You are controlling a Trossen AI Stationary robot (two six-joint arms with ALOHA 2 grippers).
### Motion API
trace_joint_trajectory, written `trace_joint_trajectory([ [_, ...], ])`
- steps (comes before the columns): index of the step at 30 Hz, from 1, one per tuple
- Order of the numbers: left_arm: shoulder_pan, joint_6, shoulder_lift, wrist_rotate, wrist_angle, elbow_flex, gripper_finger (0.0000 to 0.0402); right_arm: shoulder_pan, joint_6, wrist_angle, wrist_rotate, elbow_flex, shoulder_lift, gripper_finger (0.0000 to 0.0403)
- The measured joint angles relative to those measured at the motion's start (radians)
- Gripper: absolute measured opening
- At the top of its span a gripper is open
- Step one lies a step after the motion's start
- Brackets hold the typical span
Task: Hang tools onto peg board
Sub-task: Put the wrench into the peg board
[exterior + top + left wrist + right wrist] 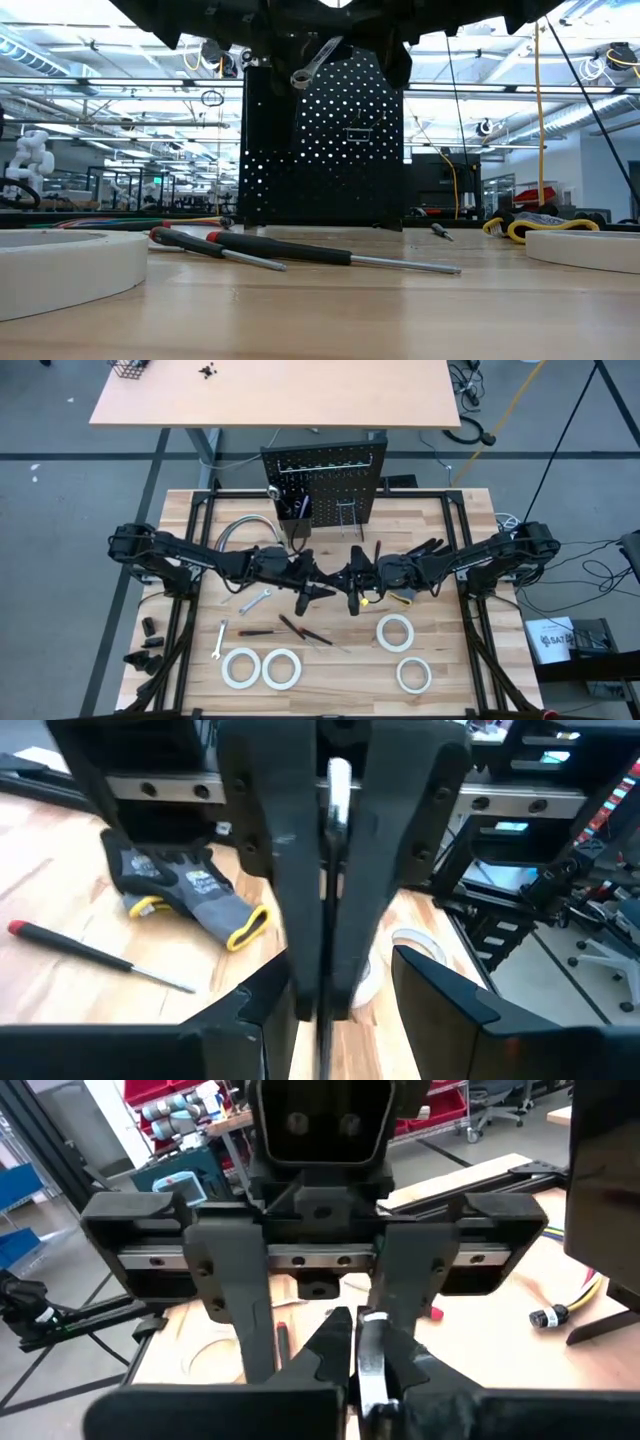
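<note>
A silver wrench (318,60) hangs high over the table's middle, in front of the upright black peg board (325,475). My right gripper (368,1370) comes in from the right and is shut on it. My left gripper (345,1015) faces it from the left, open. Its fingers stand on either side of the wrench (338,795); whether they touch it I cannot tell. In the high view the two grippers meet, the left gripper (322,588) beside the right gripper (350,582). Four screwdrivers (300,630), two more wrenches (258,600) and several white tape rolls (282,668) lie on the table. My right gripper pinches the wrench's shaft (371,1342) between its two fingers. They come about level from the table's right side and lie across the shaft. The wrench is lifted well clear of the table and slants, its ring end (300,78) the lower one.
A grey and yellow glove (190,885) lies under the right arm. A curved grey cable bundle (240,530) lies at the far left beside the board. The board carries a small bin (297,510) and wire hooks (347,518). Another table (270,390) stands beyond.
</note>
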Motion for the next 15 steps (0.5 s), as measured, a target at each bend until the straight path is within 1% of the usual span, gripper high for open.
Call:
trace_joint_trajectory([
  [5, 0.011, -0.002, -0.008, 0.000, -0.004, 0.000, 0.0157, 0.000, -0.006, -0.003, 0.000, 0.000, 0.000, 0.0006],
  [12, 0.010, -0.003, -0.008, 0.000, -0.052, 0.000, 0.0157, 0.000, -0.020, -0.001, -0.001, 0.000, 0.000, 0.0004],
  [15, 0.010, -0.002, -0.008, 0.000, -0.052, 0.000, 0.0149, 0.000, -0.022, -0.001, -0.002, 0.000, 0.000, 0.0004],
])
